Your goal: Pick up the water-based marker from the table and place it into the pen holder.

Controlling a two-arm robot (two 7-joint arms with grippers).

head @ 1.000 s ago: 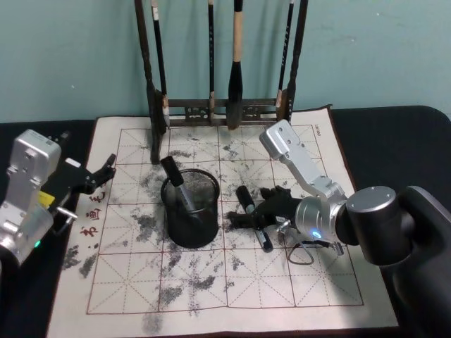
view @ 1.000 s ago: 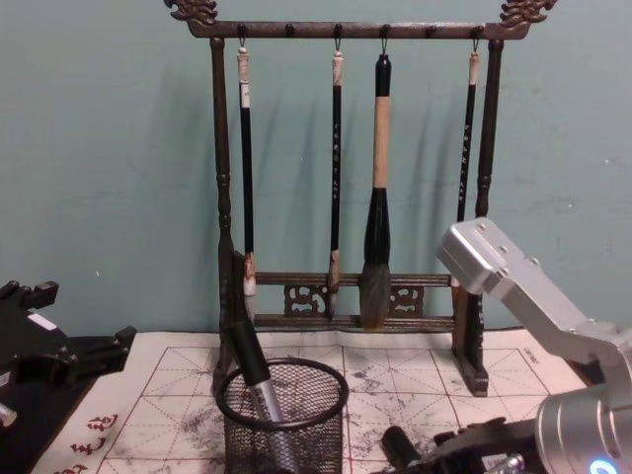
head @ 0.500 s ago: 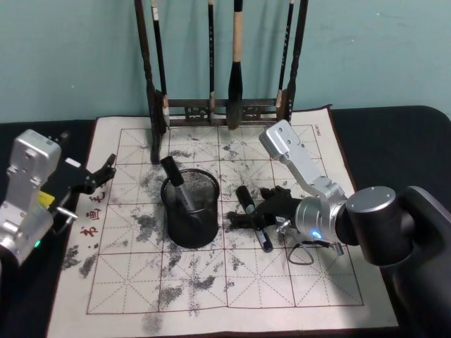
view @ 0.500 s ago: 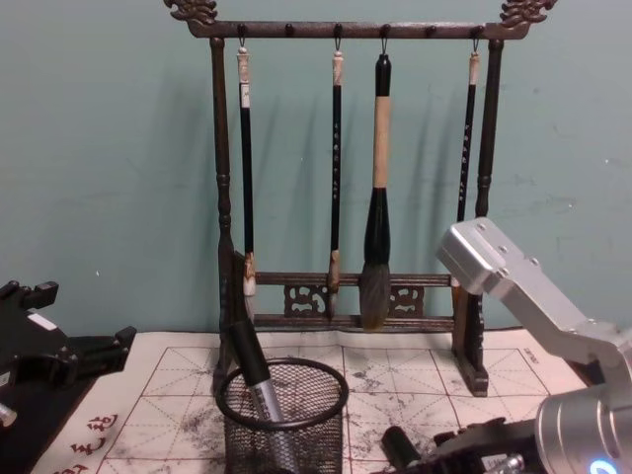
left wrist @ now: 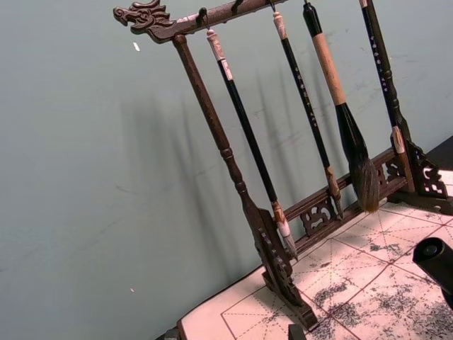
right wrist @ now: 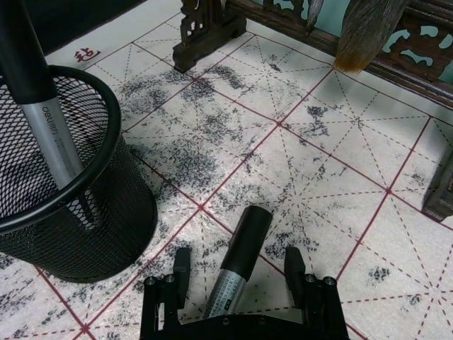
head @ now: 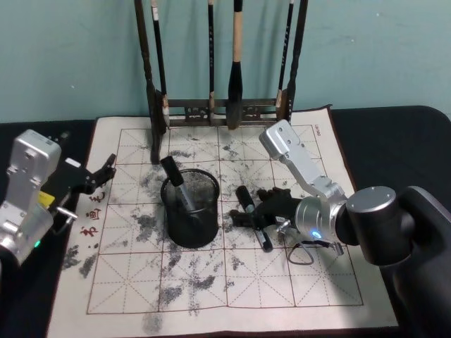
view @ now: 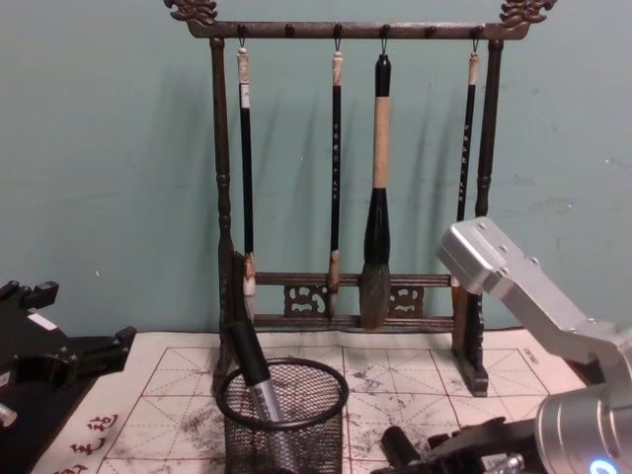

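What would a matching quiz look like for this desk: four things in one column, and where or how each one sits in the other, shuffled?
Things
1. water-based marker with black cap and grey barrel
2. round black wire-mesh pen holder
3. tall dark wooden brush rack
4. right pincer

States
A. stands at the far edge of the ink-stained grid paper mat, hanging brushes
B. open, straddling the marker on the mat
C. lies flat on the mat, right of the holder
D. holds a second marker, leaning

Pairs: 1-C, 2-D, 3-A, 4-B.
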